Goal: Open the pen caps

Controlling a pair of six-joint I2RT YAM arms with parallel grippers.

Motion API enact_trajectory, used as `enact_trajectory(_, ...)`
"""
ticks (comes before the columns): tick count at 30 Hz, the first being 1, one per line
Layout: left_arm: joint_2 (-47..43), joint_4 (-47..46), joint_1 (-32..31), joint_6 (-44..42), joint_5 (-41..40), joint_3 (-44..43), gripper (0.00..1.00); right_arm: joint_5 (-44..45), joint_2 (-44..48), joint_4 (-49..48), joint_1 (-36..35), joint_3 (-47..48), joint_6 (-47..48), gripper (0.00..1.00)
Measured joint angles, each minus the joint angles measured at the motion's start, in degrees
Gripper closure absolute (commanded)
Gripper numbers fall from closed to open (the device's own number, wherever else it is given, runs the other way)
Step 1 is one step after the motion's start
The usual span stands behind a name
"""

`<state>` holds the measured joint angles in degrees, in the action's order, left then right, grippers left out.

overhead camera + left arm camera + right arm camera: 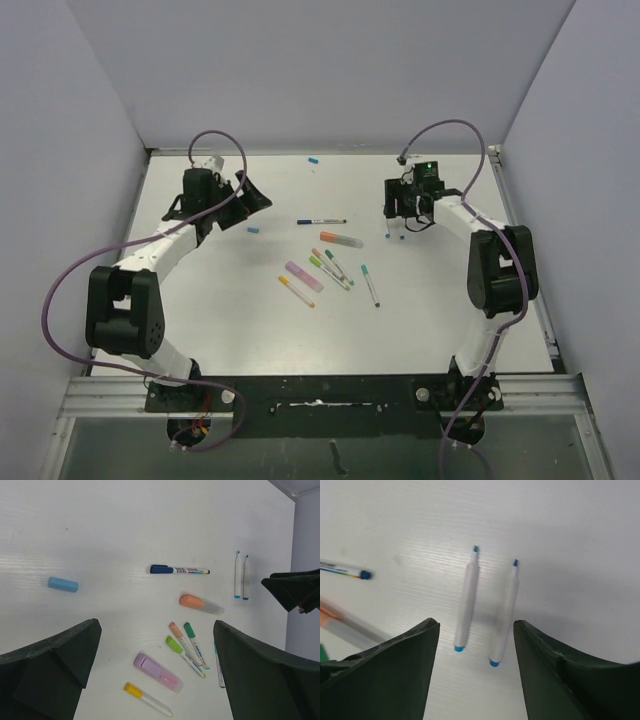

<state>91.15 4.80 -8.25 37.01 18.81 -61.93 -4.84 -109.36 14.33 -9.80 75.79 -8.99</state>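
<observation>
Several pens point(330, 265) lie mid-table: a lilac highlighter point(157, 670), a salmon highlighter point(200, 603), a yellow-capped pen point(146, 699), light-green, orange and green capped pens point(189, 647), and a dark-blue-capped pen point(178, 570). Two white barrels with bare blue tips point(466, 600) point(504, 612) lie side by side, uncapped. A loose blue cap point(63, 584) lies left of the pens; another point(313, 159) lies near the back wall. My left gripper point(156, 630) is open and empty above the table, left of the pens. My right gripper point(476, 625) is open and empty just above the two uncapped barrels.
A teal-ended pen point(370, 284) lies at the right of the group. Grey walls enclose the table on three sides. The right gripper point(295, 590) shows at the right edge of the left wrist view.
</observation>
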Motion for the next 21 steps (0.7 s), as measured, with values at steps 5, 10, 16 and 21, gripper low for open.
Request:
enact_trajectory(5,0.0,-1.6,0.1,1.0,1.1,0.7,0.02,-7.6,4.3,-2.2,-3.6,0.0,5.3,0.34)
enact_trajectory(10,0.0,-1.9,0.1,1.0,2.0,0.7,0.02,-12.1,2.6,-0.2,-10.3,2.1,11.2,0.32)
enact_trajectory(16,0.0,-2.1,0.1,1.1,3.0,0.7,0.02,-12.8,-1.5,2.5,-15.9,3.7,15.5,0.32)
enact_trajectory(21,0.0,-2.9,0.1,1.4,3.8,1.2,0.02,-11.9,-3.5,4.4,-17.4,4.6,17.5,0.33)
